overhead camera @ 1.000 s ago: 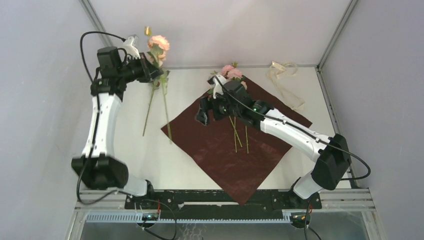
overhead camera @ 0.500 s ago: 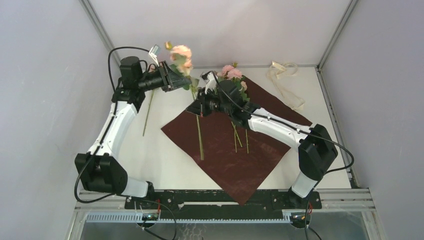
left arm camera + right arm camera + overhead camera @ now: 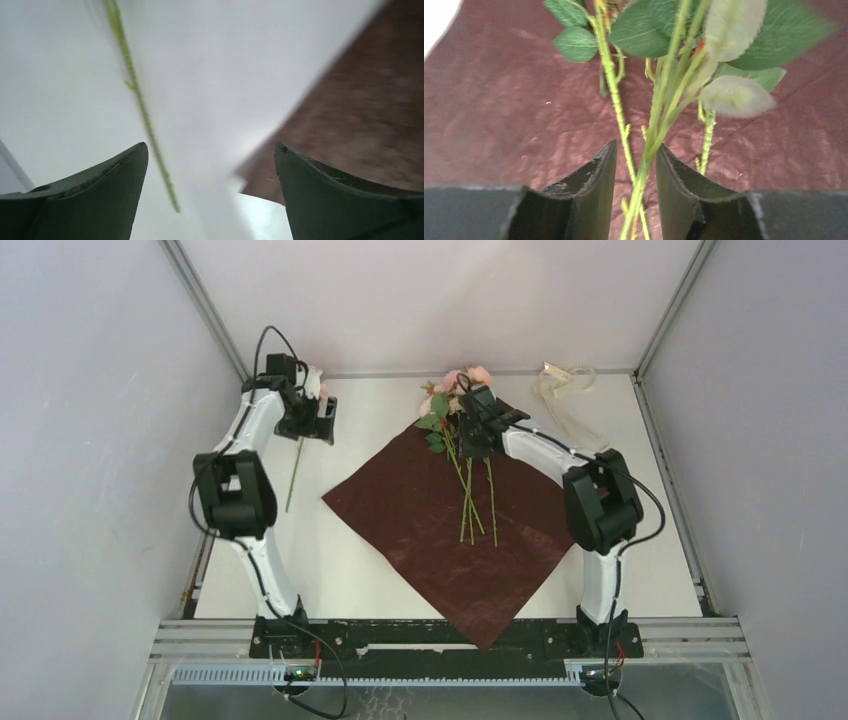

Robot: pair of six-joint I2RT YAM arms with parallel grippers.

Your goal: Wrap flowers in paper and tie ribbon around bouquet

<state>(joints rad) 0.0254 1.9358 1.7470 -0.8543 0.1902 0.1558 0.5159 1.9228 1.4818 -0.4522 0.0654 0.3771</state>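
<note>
- Pincers first, from above: how are they set against the paper (image 3: 440, 530)?
- Left pincer (image 3: 320, 420) is seen off the paper's left corner, over bare tabletop (image 3: 330, 570). Right pincer (image 3: 476, 432) is held over the paper's far corner, among the flowers (image 3: 466, 500). Blooms are laid past that far corner, with the stalks down the paper's middle. One lone stalk (image 3: 294, 476) is found left of the paper. The ribbon (image 3: 568, 400) lies untouched beyond the paper's far right edge.
- And from the left wrist?
- Fingers are spread wide with nothing between them. The lone stalk and the paper's corner are seen below, blurred.
- From the right wrist?
- Fingers are parted only narrowly, with a stalk running between them. A gap is visible beside it, so no pinch is judged.
- Progress?
- Gathering is judged nearly done. The lone stalk is to be fetched, then wrapping and tying follow, neither begun.
- Hidden?
- The lone stalk's bloom is mostly masked by the left pincer, and the stalk count cannot be settled.
</note>
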